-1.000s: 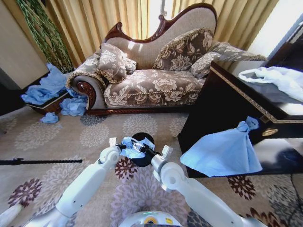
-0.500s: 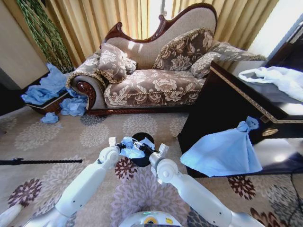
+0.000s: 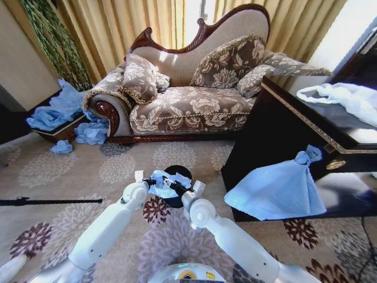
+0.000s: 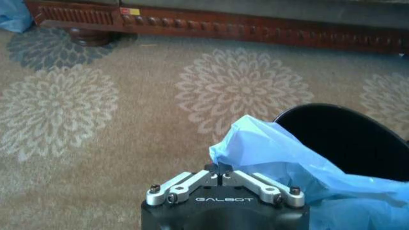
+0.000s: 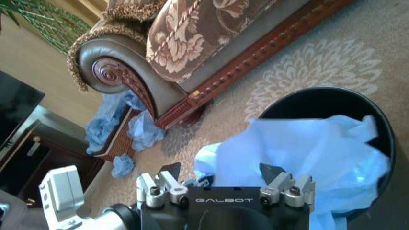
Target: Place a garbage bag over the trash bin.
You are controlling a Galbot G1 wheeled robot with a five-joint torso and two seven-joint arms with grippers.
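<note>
The left claw [image 4: 219, 173] is pinched on the garbage bag's [image 4: 281, 153] near edge. The right claw [image 5: 221, 173], spread, straddles the bag beside it. Just beyond both, the bag drapes into the trash bin [image 5: 300, 103] on the carpet [image 4: 96, 124].

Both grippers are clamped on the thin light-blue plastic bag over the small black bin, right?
Not both. The left gripper is shut on the thin light-blue plastic bag beside the small black cylindrical bin, but the right wrist view shows the right gripper open, its fingers spread over the bag.
</note>
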